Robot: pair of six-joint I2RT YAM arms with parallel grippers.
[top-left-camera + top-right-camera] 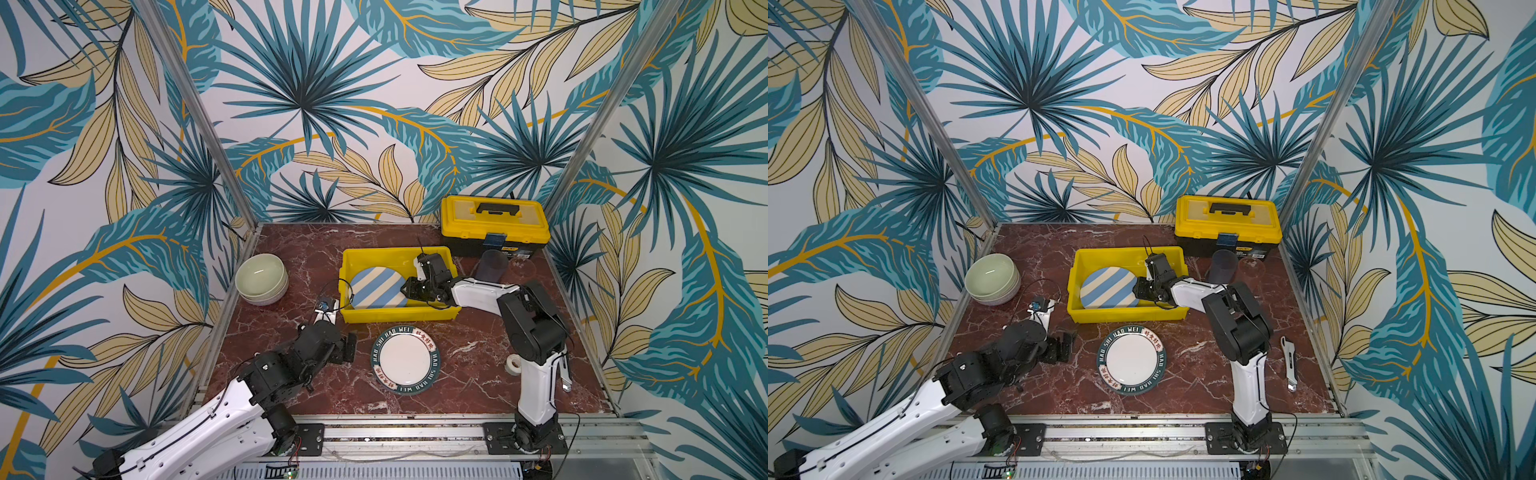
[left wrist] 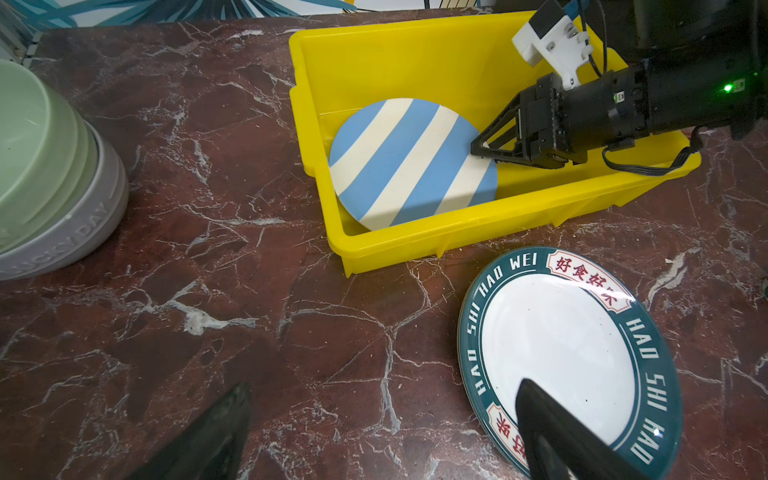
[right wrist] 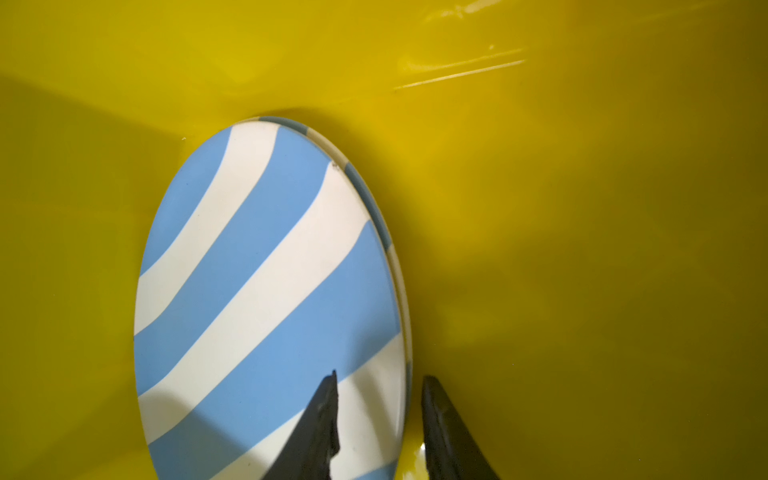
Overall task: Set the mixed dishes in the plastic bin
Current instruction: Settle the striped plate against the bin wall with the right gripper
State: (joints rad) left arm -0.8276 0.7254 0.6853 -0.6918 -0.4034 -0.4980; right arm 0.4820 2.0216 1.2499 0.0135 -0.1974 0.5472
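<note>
The right gripper (image 1: 403, 288) reaches into the shallow bright yellow plastic bin (image 1: 395, 315), which stands in the middle of the red-brown marble surface (image 1: 291, 257). Its jaws are partly open and astride the right-hand rim of the round blue-and-white striped plate (image 1: 376, 288). In the right wrist view one finger (image 3: 320, 415) lies over the plate's face and the other stands clear of the rim with yellow showing between, so nothing is clamped. The striped plate sits inside the bin toward its left end, and the edge of a second striped plate (image 3: 368, 195) shows just beneath it. The left gripper (image 1: 348, 345) hangs well above the surface in front of the bin's left corner, its jaws spread wide and holding nothing. In the left wrist view one finger (image 2: 552, 432) overlaps the round white plate with the lettered dark green rim (image 1: 405, 360), which lies flat on the surface just in front of the bin. At the far left, pale green bowls (image 1: 261, 272) are nested in a grey-lilac bowl (image 1: 266, 300). A clear tumbler (image 1: 491, 266) stands upright right of the bin, before the yellow lidded toolbox with a black handle (image 1: 494, 224), with a second clear tumbler (image 1: 523, 268) beside it, too faint to tell how it lies.
</note>
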